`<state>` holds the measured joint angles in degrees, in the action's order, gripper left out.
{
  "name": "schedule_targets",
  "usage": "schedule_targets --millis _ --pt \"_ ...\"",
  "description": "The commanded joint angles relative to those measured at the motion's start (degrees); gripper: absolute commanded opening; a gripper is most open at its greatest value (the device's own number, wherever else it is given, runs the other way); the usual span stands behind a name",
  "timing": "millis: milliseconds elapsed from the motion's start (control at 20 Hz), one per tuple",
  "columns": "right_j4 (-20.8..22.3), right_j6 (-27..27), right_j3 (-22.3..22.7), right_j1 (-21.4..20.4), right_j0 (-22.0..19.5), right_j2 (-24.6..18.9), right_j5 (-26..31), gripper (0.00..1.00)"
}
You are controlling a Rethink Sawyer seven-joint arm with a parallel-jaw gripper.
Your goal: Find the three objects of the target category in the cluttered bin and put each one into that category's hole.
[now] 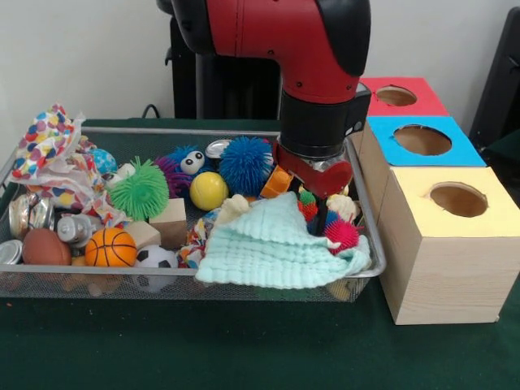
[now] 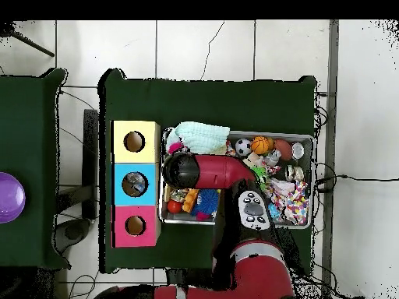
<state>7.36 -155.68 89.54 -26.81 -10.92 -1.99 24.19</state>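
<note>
Down at the box end of the wire mesh bin, the red and black arm's gripper is dipping into the clutter, right behind the pale mint knitted cloth. I can't tell whether the pincer is spread or pinched on anything; the cloth and the toys around it are covering the tips.

Which category is being hunted isn't obvious, so the target objects could be anywhere in that pile. Near the gripper there's a pink spiky ball, a small red and green spiky toy and an orange plastic piece. The three holes are sitting just beside the bin: the yellow-topped wooden box, the blue-topped box and the red-topped box.

My take on doing this well: it should be lifting straight up and slowly, since the cloth edge looks likely to snag and drag neighbours along.

From overhead, the arm is blocking most of that end of the bin, so whatever's under it is anyone's guess.
</note>
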Motion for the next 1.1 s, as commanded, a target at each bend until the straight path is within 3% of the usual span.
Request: schedule_targets --millis 50,350,700,1100 --pt "0.6 -1.2 -1.2 1.2 -1.2 1.5 2.2 1.00" --pt "0.6 -0.5 -0.3 1.0 -1.9 0.5 1.8 1.00" --pt "-0.4 1.3 0.4 -3.1 -3.0 -0.7 5.2 1.00" --pt "-1.9 0.4 2.5 -3.0 -4.2 -3.4 4.4 1.00"
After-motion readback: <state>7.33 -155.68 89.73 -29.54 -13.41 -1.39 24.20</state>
